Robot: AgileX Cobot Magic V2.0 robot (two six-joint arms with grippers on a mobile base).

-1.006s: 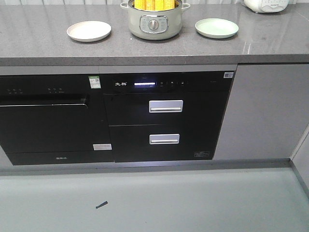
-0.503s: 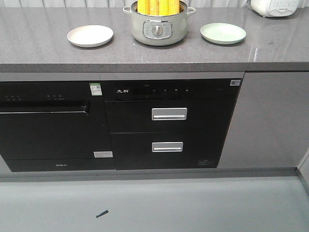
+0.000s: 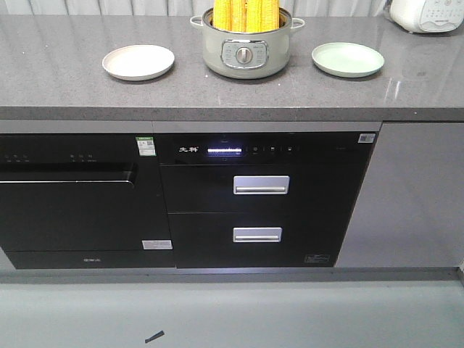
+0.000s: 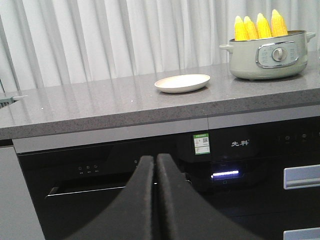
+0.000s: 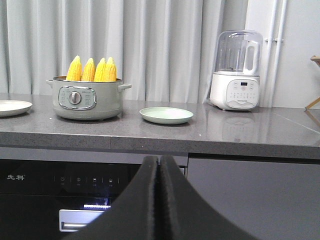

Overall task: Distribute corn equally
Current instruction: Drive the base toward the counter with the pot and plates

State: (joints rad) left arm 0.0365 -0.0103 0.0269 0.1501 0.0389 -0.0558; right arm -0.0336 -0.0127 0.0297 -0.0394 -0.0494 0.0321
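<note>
The left gripper [image 4: 155, 162] is held clenched and empty just above counter height; the corn [image 4: 257, 26] is stood upright in the pot [image 4: 270, 60], up and rightward of it; from the right gripper [image 5: 159, 162], likewise closed, it is found up-left, and neither arm is judged clearly nearer.

Yellow corn [image 3: 246, 14], cream plate [image 3: 138, 61], mint plate [image 3: 347, 59] (speckled grey counter [image 3: 65, 94])

I see white pleated curtains [image 5: 165, 45] behind the grey stone counter [image 3: 72, 94], black built-in appliances [image 3: 203, 190] below, and pale grey floor [image 3: 290, 312].
</note>
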